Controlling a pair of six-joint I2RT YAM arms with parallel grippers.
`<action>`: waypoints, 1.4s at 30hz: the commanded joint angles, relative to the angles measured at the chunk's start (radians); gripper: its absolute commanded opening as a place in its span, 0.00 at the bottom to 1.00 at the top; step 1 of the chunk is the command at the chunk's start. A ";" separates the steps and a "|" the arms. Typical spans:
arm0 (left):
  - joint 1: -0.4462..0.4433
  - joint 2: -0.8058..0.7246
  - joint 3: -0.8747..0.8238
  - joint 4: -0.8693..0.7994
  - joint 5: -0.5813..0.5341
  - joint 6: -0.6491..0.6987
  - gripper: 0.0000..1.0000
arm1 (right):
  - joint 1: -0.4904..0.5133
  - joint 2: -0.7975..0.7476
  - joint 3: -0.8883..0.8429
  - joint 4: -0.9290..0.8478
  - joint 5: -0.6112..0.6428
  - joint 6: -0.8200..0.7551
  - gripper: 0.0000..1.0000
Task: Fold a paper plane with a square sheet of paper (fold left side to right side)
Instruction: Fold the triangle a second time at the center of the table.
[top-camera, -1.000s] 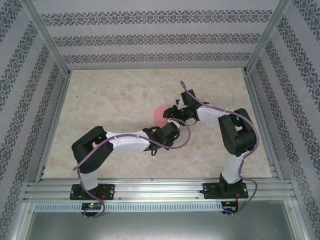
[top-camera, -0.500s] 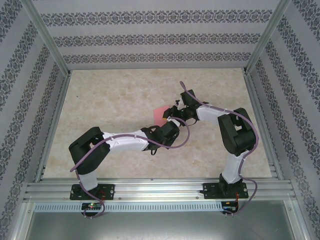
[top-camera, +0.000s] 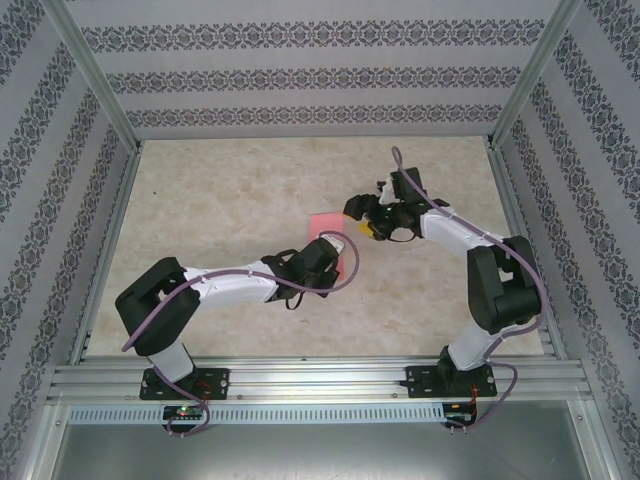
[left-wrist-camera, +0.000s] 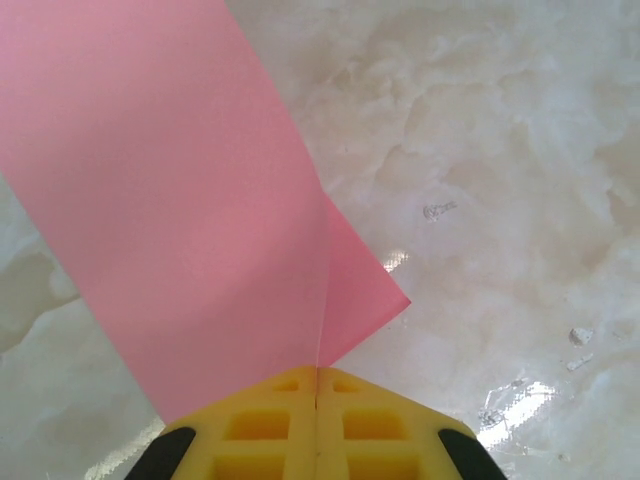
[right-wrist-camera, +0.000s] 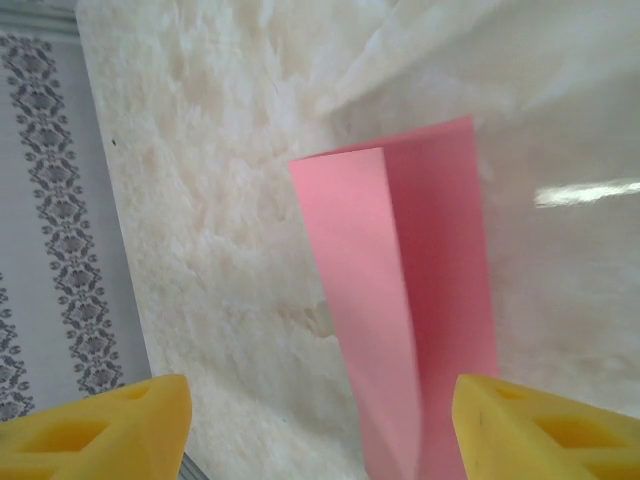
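The pink square sheet of paper (top-camera: 323, 222) sits mid-table, folded over on itself, with one flap (right-wrist-camera: 350, 260) standing up from the other along a crease. My left gripper (top-camera: 328, 247) is at the sheet's near edge. Its yellow fingers (left-wrist-camera: 260, 425) are pressed together, shut on the paper (left-wrist-camera: 180, 200) at the near corner of the raised flap. My right gripper (top-camera: 361, 217) hangs just right of the sheet, apart from it. It is open: its yellow fingertips (right-wrist-camera: 120, 430) stand wide, and the paper lies ahead of them, untouched.
The marble-patterned table top (top-camera: 230, 190) is enclosed by patterned walls and aluminium posts (top-camera: 95, 80). A metal rail (top-camera: 320, 380) runs along the near edge where both arm bases are bolted.
My right gripper has opened and drawn back to the right, off the paper. My left gripper closed fully on the sheet, and its arm shifted slightly left.
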 joint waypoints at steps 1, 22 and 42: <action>0.041 -0.038 -0.032 0.093 0.106 -0.043 0.00 | -0.003 -0.036 -0.061 -0.017 0.017 -0.054 0.67; 0.213 -0.030 -0.088 0.155 0.328 -0.059 0.00 | 0.183 0.044 -0.181 0.019 0.067 -0.036 0.09; 0.285 0.073 -0.013 0.094 0.363 -0.018 0.00 | 0.229 0.132 -0.155 -0.101 0.183 -0.095 0.11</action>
